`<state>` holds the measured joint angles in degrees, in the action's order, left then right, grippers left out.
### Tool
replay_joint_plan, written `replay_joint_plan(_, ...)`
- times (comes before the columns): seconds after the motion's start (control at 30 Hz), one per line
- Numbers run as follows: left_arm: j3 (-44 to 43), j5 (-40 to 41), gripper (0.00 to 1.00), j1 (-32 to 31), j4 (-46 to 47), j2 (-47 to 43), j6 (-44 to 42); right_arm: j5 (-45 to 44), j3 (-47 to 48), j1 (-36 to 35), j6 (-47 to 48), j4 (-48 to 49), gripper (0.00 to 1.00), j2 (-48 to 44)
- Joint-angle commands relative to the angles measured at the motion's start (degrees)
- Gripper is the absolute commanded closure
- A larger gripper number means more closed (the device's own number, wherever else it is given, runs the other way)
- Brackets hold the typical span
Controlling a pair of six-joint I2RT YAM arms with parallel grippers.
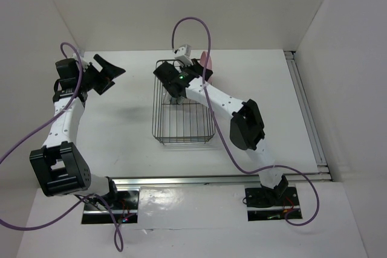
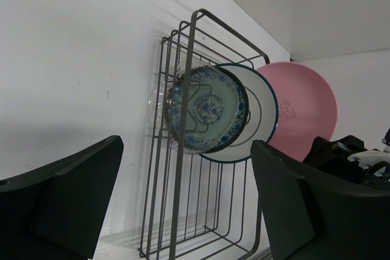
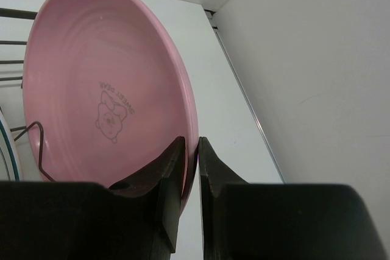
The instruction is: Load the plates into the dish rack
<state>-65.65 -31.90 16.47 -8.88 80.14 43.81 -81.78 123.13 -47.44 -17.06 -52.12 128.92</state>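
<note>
The dark wire dish rack [image 1: 181,126] stands mid-table; it also shows in the left wrist view [image 2: 175,211]. Upright at its far end stand the small wavy-edged glass plate [image 2: 159,111], the teal-blue patterned plate [image 2: 207,111] and the white plate with the dark ringed rim [image 2: 261,111]. Behind them the pink plate [image 3: 103,89] stands on edge, also visible from the top [image 1: 207,61]. My right gripper [image 3: 191,144] is shut on its rim. My left gripper [image 2: 187,144] is open and empty, left of the rack [image 1: 112,67].
The near half of the rack holds nothing. White walls enclose the table at the back and sides. A metal rail [image 1: 308,113] runs along the right edge. The right arm [image 1: 224,104] reaches over the rack's right side.
</note>
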Motion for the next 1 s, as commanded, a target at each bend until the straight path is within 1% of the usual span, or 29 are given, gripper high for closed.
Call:
replay_joint_plan(0.0,-1.06,-1.50,0.00,0.41,2.56,0.11,0.31,1.18,0.79,-0.28,-1.39,-1.41,0.78,-0.25)
replay_joint_plan(0.2,-1.06,-1.50,0.00,0.41,2.56,0.11,0.31,2.76,-1.49,-0.28,-3.07,-1.93,0.78,-0.78)
replay_joint_plan(0.27,-1.06,-1.50,0.00,0.41,2.56,0.11,0.31,2.76,-1.49,-0.28,-4.47,-3.94,0.77,-0.78)
replay_joint_plan(0.37,-1.06,-1.50,0.00,0.41,2.56,0.11,0.31,3.81,-0.96,-0.28,-5.00,-4.57,0.72,0.27)
replay_joint_plan(0.47,-1.06,-1.50,0.00,0.41,2.56,0.11,0.31,3.82,0.17,-0.28,-7.29,-6.94,0.72,0.80)
replay_joint_plan(0.8,-1.06,-2.55,0.00,0.41,3.08,0.11,0.31,7.16,-0.88,0.24,-7.29,-4.31,0.71,-0.25)
replay_joint_plan(0.87,-1.06,-2.55,0.00,0.41,3.08,0.11,0.31,7.16,-0.88,0.24,-6.76,-4.31,0.66,-0.25)
replay_joint_plan(0.97,-1.06,-2.55,0.00,0.41,3.08,0.11,0.31,7.16,-0.88,0.24,-6.76,-4.31,0.66,-0.87)
